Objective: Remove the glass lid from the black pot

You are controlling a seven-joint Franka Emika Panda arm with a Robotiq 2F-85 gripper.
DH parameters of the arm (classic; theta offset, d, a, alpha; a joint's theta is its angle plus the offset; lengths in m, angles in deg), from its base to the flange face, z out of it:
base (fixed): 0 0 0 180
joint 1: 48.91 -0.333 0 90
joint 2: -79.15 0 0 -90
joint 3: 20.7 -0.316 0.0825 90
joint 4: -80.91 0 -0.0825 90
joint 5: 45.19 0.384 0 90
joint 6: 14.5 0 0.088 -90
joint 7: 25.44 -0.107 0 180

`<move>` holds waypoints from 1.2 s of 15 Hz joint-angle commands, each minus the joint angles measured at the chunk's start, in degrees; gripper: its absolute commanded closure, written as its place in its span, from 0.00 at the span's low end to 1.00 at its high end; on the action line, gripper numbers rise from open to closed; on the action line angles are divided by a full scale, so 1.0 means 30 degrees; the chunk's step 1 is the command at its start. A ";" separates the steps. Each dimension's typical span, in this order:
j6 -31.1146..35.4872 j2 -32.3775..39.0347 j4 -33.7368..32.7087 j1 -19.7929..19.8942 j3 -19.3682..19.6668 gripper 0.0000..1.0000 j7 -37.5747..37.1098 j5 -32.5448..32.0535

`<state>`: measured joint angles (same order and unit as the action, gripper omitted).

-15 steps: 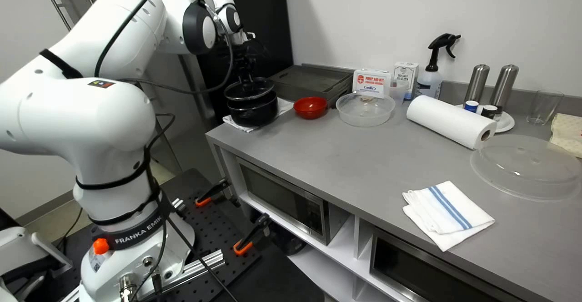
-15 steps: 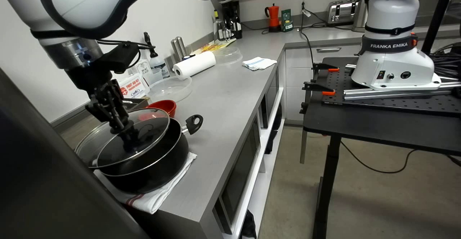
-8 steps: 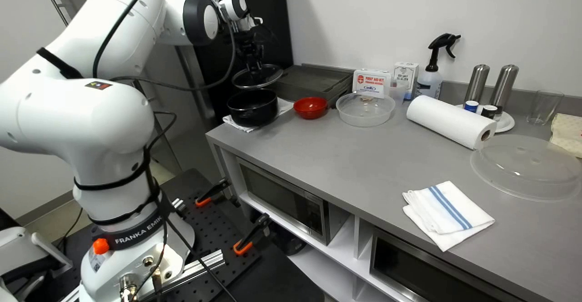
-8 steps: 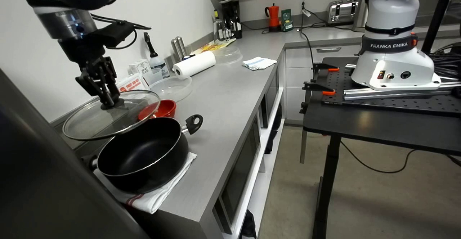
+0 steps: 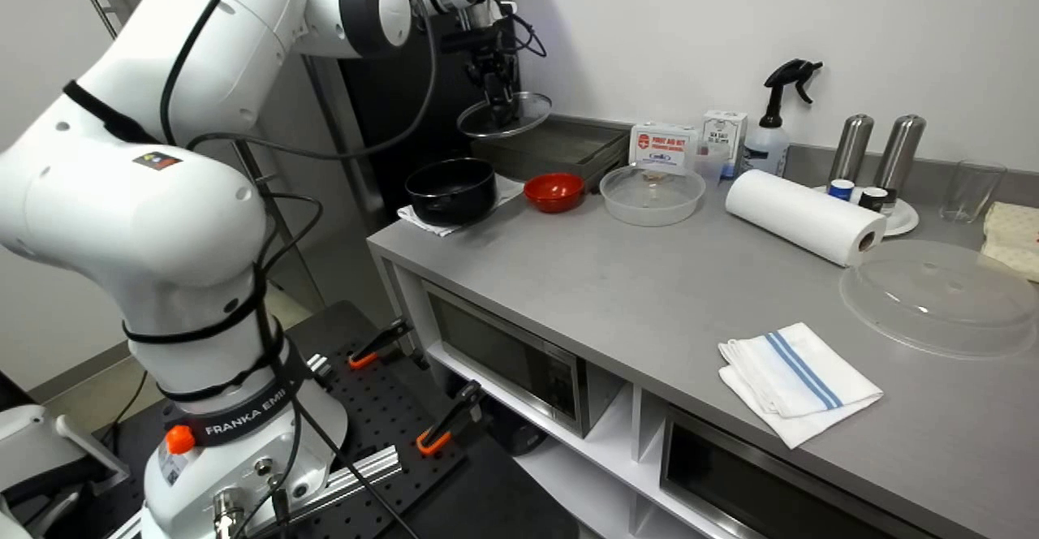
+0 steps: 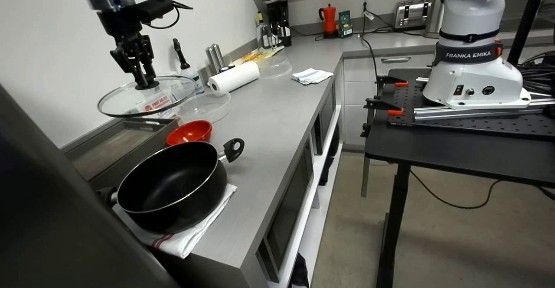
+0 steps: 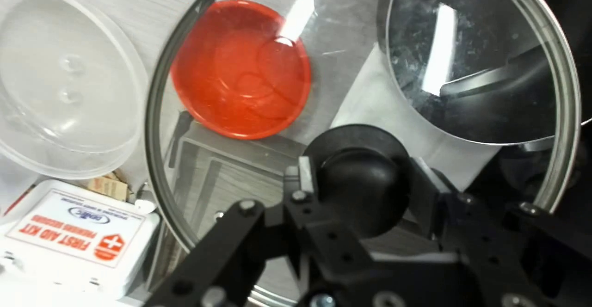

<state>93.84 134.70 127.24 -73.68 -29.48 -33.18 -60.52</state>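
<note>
Glass lid (image 6: 147,100): you had one.
Black pot (image 6: 171,188): you had one.
Gripper (image 7: 365,179): you had one.
Red bowl (image 5: 554,192): you counted one.
Round clear plastic pieces (image 5: 653,213): you counted two.
Steel cylinders (image 5: 899,153): you counted two.
Paper-towel roll (image 5: 799,214): you counted one.
Striped towels (image 5: 799,385): you counted two.
Orange-tipped clamps (image 5: 450,420): you counted two.

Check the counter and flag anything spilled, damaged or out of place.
No spill or damage shows. Mildly odd: the paper-towel roll lies on its side instead of standing on end. The glass lid in midair is expected: the gripper holds it by its knob.
</note>
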 commanded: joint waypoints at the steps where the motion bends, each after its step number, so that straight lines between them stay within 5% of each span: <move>1: 0.0547 -0.2140 0.2471 0.1329 -0.0004 0.75 -0.0077 0.0263; 12: 0.3976 -0.7714 1.1701 0.6036 -0.0127 0.75 -0.0486 0.1424; 18: 0.6406 -1.0293 1.6490 0.7129 0.1713 0.75 -0.0207 0.3699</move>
<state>108.84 110.38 167.47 -53.36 -26.00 -33.60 -52.30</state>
